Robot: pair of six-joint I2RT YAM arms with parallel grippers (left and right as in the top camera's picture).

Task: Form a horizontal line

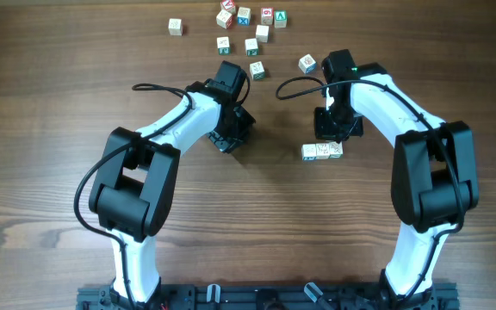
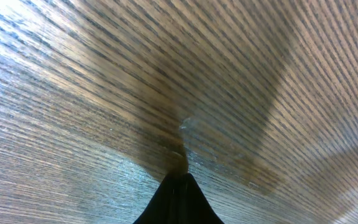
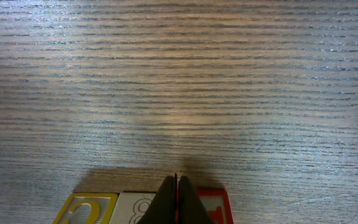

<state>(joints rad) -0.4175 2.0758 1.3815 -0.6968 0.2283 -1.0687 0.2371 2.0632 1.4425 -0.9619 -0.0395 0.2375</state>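
Observation:
The horizontal line (image 1: 322,151) is a short row of three small wooden cubes touching side to side, right of the table's middle. In the right wrist view its faces are yellow (image 3: 86,209), white with an 8 (image 3: 134,208) and red (image 3: 215,206). My right gripper (image 1: 331,136) (image 3: 176,185) is shut and empty. Its tips are right at the row, over the seam between the white and red cubes. My left gripper (image 1: 231,139) (image 2: 179,174) is shut and empty, low over bare wood, well left of the row.
Several loose letter cubes lie scattered at the table's back edge, among them one at the far left (image 1: 175,27), a cluster (image 1: 244,15), one (image 1: 257,70) near the left arm and one (image 1: 306,63) near the right arm.

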